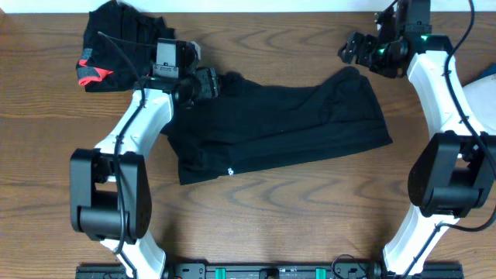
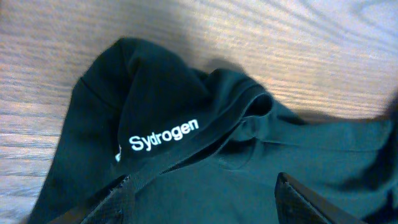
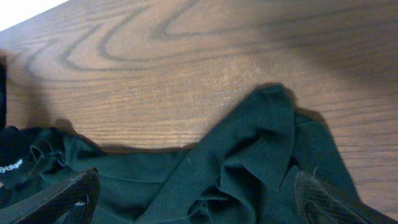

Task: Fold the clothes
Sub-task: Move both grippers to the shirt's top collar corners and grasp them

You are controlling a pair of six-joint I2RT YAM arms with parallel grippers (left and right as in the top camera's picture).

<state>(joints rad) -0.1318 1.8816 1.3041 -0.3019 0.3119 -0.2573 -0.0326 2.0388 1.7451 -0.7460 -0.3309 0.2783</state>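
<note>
A long black garment [image 1: 287, 124] lies spread across the middle of the table, with a small white logo [image 1: 230, 171] near its front edge. In the left wrist view it [image 2: 249, 174] shows white "Sydrogen" lettering [image 2: 165, 135]. My left gripper [image 1: 209, 81] is open over the garment's rumpled left end, with fabric lying well below its fingers [image 2: 205, 208]. My right gripper [image 1: 353, 50] is open just above the garment's far right corner, and folds of cloth [image 3: 261, 143] lie under its spread fingers [image 3: 193, 202]. More black clothes [image 1: 124, 35] with coral-red trim [image 1: 93, 74] are heaped at the far left.
The wooden table [image 1: 294, 225] runs bare along the front. A white object [image 1: 487, 77] shows at the right edge. The table's far edge runs just behind both grippers.
</note>
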